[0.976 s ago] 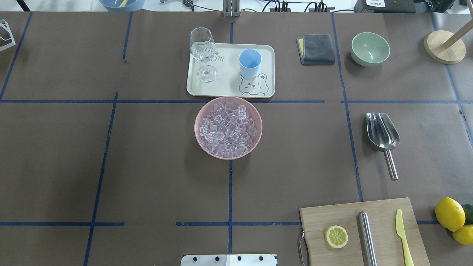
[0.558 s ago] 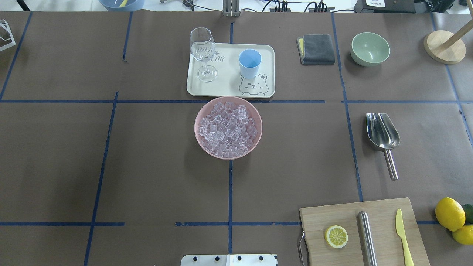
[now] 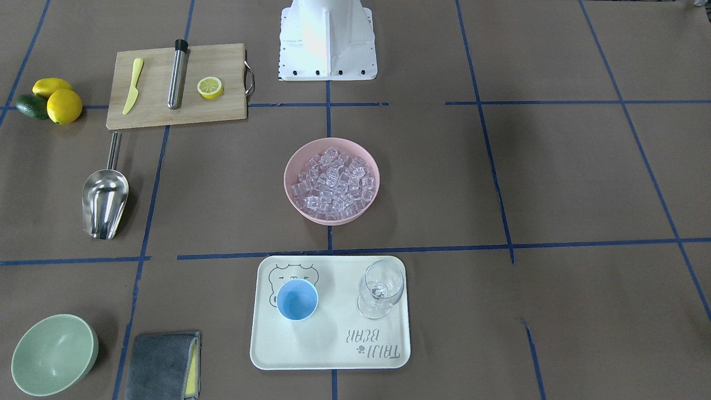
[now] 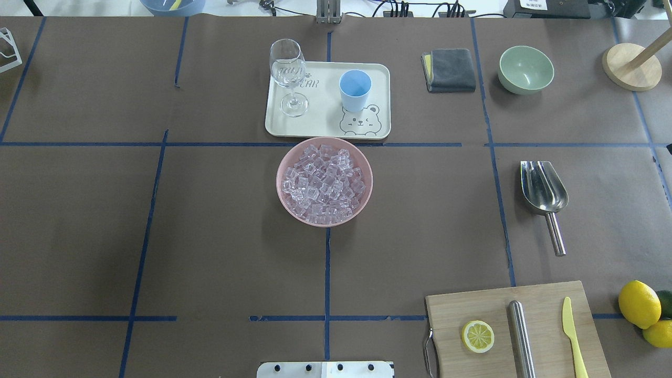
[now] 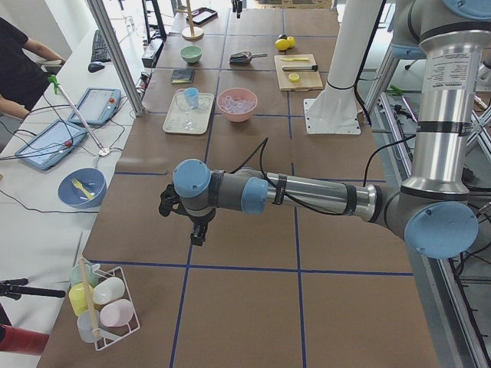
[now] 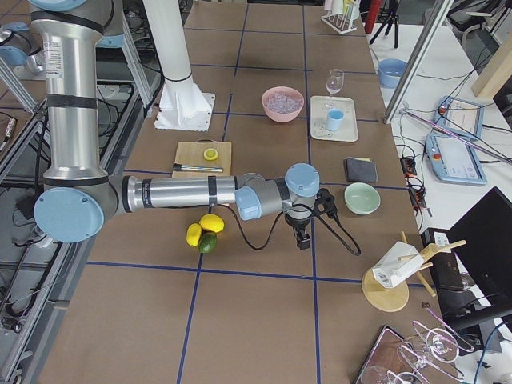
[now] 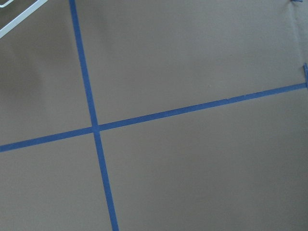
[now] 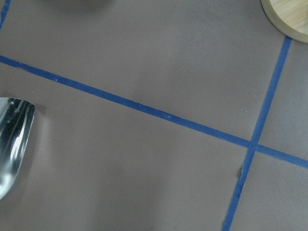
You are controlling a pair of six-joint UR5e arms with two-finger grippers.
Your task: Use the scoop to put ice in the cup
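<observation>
Pickup is pending: the shiny stainless-steel scoop (image 4: 543,190) lies ungrasped on the desk (image 4: 210,236), right side. The right end effector (image 6: 302,238) is open. Next, we align it over the rod handle.

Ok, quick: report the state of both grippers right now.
Left gripper: open and empty.
Right gripper: open too; the scoop lies on the table, not in its jaws.
</observation>
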